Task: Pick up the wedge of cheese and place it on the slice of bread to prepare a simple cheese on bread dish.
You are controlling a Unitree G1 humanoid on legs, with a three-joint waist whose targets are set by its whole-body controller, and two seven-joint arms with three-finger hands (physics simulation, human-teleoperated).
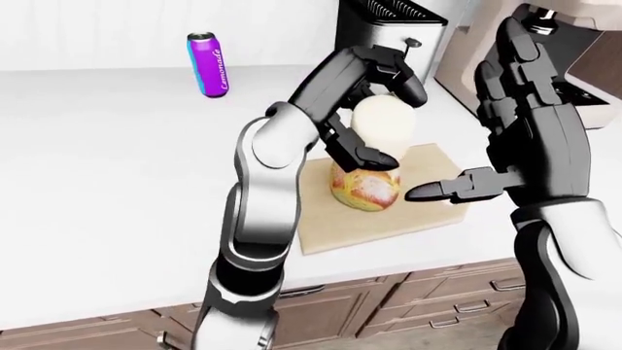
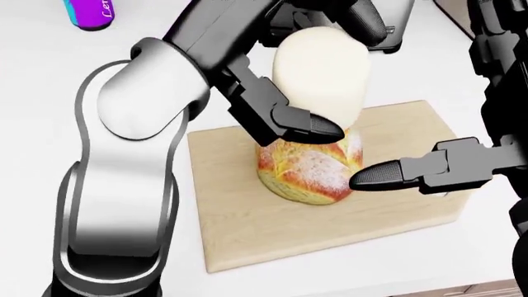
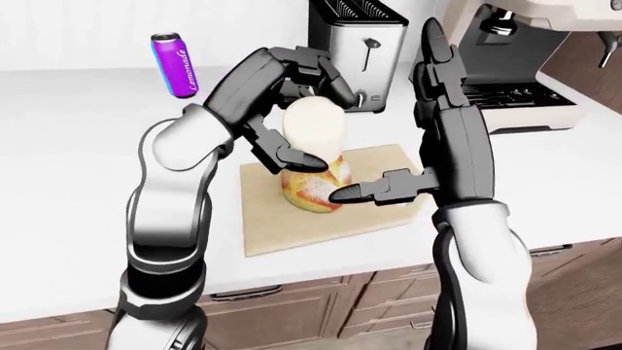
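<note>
A pale cream wedge of cheese [image 2: 320,71] stands upright on top of a round golden slice of bread [image 2: 309,170], which sits on a wooden cutting board [image 2: 247,229]. My left hand [image 2: 351,77] is shut on the cheese, with the thumb [image 2: 289,124] low on its left side and the fingers [image 2: 363,21] curled over its top. My right hand [image 1: 486,124] is open to the right of the bread, fingers pointing up and the thumb [image 2: 388,176] pointing at the bread's right side, a little apart from it.
A purple lemonade can [image 1: 207,63] stands at the upper left of the white counter [image 1: 117,160]. A steel toaster [image 3: 355,44] and a coffee machine [image 3: 515,73] stand past the board. Brown cabinet drawers [image 1: 428,306] lie below the counter edge.
</note>
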